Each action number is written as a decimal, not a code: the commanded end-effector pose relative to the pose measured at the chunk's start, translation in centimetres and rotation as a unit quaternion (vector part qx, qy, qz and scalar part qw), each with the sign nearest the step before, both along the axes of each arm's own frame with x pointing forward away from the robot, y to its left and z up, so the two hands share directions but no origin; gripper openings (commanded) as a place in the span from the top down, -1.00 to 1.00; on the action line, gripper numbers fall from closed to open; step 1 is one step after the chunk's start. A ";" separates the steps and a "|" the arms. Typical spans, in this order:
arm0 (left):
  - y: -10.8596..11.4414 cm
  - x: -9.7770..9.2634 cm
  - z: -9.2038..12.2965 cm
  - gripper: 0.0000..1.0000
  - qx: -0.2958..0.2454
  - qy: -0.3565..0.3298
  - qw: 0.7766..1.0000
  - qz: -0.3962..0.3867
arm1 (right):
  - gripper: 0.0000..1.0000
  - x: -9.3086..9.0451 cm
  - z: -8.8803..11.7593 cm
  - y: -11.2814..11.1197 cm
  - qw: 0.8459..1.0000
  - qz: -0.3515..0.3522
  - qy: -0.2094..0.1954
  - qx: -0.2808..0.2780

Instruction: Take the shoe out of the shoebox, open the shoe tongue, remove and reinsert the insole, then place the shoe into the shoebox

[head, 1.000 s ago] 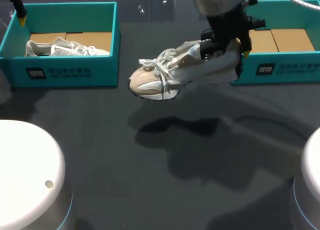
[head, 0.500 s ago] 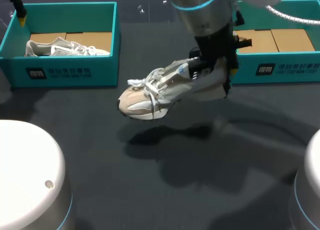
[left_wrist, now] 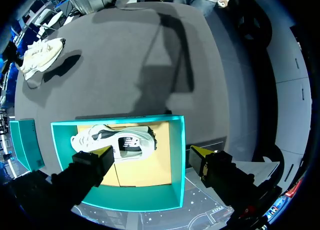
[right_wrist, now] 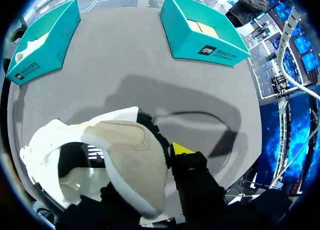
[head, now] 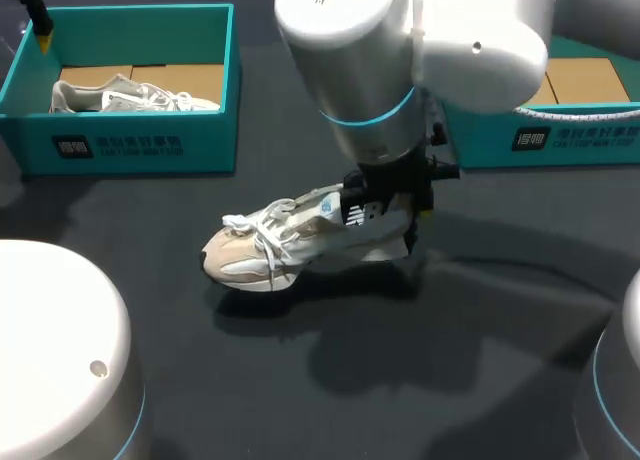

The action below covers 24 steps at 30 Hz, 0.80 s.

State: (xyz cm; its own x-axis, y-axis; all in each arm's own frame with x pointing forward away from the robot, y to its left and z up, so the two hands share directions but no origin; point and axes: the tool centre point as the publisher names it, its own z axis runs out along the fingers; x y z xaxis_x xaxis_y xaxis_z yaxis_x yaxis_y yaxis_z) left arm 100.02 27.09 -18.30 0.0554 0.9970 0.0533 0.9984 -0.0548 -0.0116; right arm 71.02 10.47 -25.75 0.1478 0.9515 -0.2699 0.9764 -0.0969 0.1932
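Shoe (head: pixel 272 254): beige-white sneaker, white laces, heel in right jaws.

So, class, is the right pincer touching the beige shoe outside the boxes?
Touching. In the right wrist view the heel of the shoe presses against a yellow fingertip of the right pincer, with no gap.

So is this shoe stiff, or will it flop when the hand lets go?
Probably fairly stiff: the shoe, held only at its heel by the right hand, juts out without sagging. Its laces lie loose and would likely flop.
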 end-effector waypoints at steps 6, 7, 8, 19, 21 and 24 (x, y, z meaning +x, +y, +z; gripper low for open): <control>0.0 0.0 0.0 -1.00 0.000 -0.001 1.000 0.000 | 1.00 -0.1 0.1 -0.5 1.000 0.001 -0.001 0.008; 0.0 0.0 0.0 -1.00 0.000 -0.001 1.000 0.000 | 1.00 -0.4 -0.2 -0.7 1.000 0.002 -0.001 0.010; 0.0 0.0 0.0 -1.00 0.000 -0.001 1.000 0.000 | 1.00 -1.0 -0.8 -0.7 1.000 0.004 -0.004 0.006; 0.0 0.0 0.0 -1.00 0.000 -0.001 1.000 0.000 | 1.00 -4.9 -6.6 -2.1 0.999 -0.007 0.005 0.042; 0.0 0.0 0.0 -1.00 0.000 -0.001 1.000 0.000 | 1.00 -5.0 -7.1 -2.4 0.999 -0.007 0.005 0.042; 0.0 0.0 0.0 -1.00 0.000 -0.001 1.000 0.000 | 1.00 -4.9 -7.9 -2.9 0.999 -0.011 0.007 0.048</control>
State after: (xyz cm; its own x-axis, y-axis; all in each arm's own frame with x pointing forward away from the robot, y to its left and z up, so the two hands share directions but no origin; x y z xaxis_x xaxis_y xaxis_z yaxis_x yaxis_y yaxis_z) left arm 100.02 27.09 -18.30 0.0554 0.9970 0.0533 0.9984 -0.0548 -0.0116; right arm 66.45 8.08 -32.76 0.1582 0.9636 -0.2157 0.9789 -0.1245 0.1619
